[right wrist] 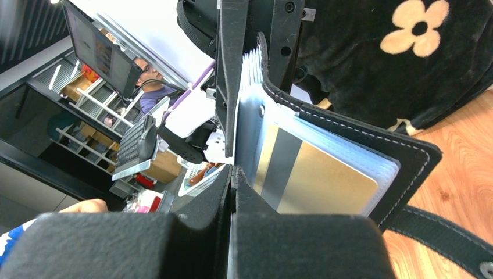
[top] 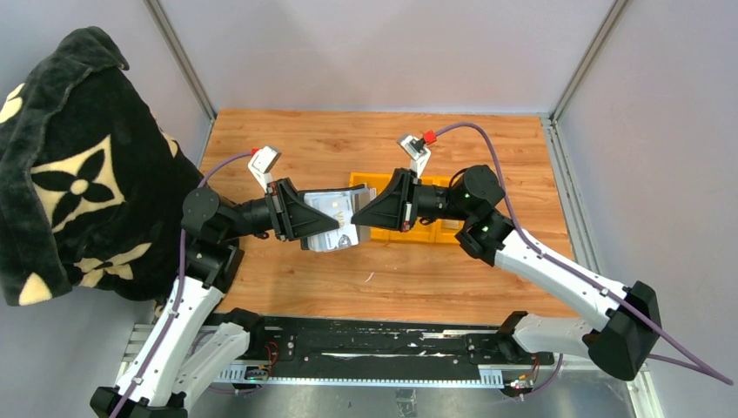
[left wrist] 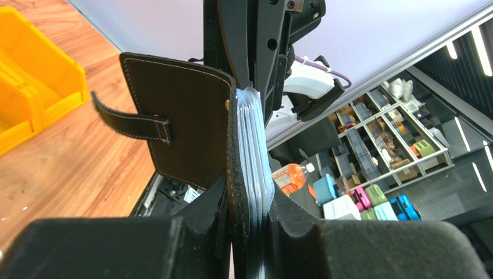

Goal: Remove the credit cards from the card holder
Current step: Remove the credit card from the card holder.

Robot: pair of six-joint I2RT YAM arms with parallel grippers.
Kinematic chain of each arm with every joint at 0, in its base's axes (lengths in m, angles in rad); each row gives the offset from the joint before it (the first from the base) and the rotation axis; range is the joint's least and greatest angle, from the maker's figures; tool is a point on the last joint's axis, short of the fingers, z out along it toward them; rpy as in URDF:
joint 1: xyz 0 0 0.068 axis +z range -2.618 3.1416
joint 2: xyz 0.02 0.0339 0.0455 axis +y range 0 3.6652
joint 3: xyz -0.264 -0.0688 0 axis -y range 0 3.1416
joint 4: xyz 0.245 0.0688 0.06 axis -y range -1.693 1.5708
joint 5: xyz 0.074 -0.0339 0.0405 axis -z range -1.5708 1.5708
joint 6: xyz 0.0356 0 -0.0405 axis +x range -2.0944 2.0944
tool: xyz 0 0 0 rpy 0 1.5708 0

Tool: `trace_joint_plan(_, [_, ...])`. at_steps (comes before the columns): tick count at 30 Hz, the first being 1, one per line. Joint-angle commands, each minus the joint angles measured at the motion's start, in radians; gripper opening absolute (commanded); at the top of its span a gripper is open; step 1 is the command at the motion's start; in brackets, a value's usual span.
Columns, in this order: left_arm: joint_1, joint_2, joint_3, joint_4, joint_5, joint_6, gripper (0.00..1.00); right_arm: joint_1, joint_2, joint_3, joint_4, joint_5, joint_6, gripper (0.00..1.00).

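card holder: one, open, centre of top view
left gripper: clamped on card holder
right gripper: pressed together at sleeve edge
credit cards: one gold showing
yellow bin: one

A wooden worktop is closed in by pale grey walls behind it and on both sides, with metal posts at its far corners. A black blanket with cream flowers hangs left of the worktop. A yellow bin sits near its middle. Out past the worktop stand shelves of coloured boxes under strip lights, a monitor and a keyboard.
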Motion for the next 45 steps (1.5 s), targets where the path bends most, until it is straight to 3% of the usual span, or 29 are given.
trace_joint_plan(1, [-0.001,-0.003,0.027,0.059,0.018,-0.003,0.19,-0.007,-0.052,-0.02,-0.051,0.011,-0.054,0.0])
trace_joint_plan(9, [-0.001,-0.003,0.032,0.059,0.012,0.003,0.15,-0.007,-0.036,-0.02,-0.002,-0.005,-0.01,0.0])
trace_joint_plan(10, [-0.001,-0.002,0.034,0.059,0.011,0.007,0.14,-0.005,-0.029,-0.019,0.007,-0.012,0.008,0.05])
trace_joint_plan(11, [-0.001,-0.003,0.034,0.055,0.008,0.012,0.13,-0.003,-0.018,-0.015,0.025,-0.013,0.021,0.19])
trace_joint_plan(13, [-0.001,-0.002,0.032,0.05,-0.001,0.027,0.11,0.006,0.003,-0.009,0.058,-0.015,0.043,0.29])
trace_joint_plan(15, [-0.001,0.0,0.036,0.026,-0.012,0.053,0.08,0.015,0.024,0.012,0.084,-0.021,0.051,0.37])
trace_joint_plan(17, [-0.001,0.002,0.041,-0.004,-0.02,0.08,0.06,0.024,0.039,0.025,0.086,-0.022,0.048,0.39])
trace_joint_plan(18, [-0.001,0.002,0.047,-0.024,-0.023,0.096,0.06,0.027,0.044,0.032,0.086,-0.024,0.042,0.38])
trace_joint_plan(21, [-0.001,0.0,0.06,-0.048,-0.024,0.118,0.05,0.028,0.047,0.038,0.078,-0.032,0.031,0.14])
trace_joint_plan(24, [-0.001,-0.001,0.069,-0.067,-0.024,0.138,0.05,0.025,0.023,0.034,0.01,-0.028,-0.01,0.01])
trace_joint_plan(35, [-0.001,0.006,0.094,-0.099,-0.026,0.173,0.05,-0.21,-0.148,-0.052,-0.112,-0.085,-0.036,0.0])
trace_joint_plan(38, [-0.001,0.011,0.103,-0.12,-0.026,0.198,0.05,-0.282,-0.183,-0.05,-0.237,-0.098,-0.108,0.0])
trace_joint_plan(45, [-0.001,0.012,0.175,-0.359,-0.052,0.434,0.04,-0.501,-0.158,-0.112,-0.45,0.006,-0.158,0.0])
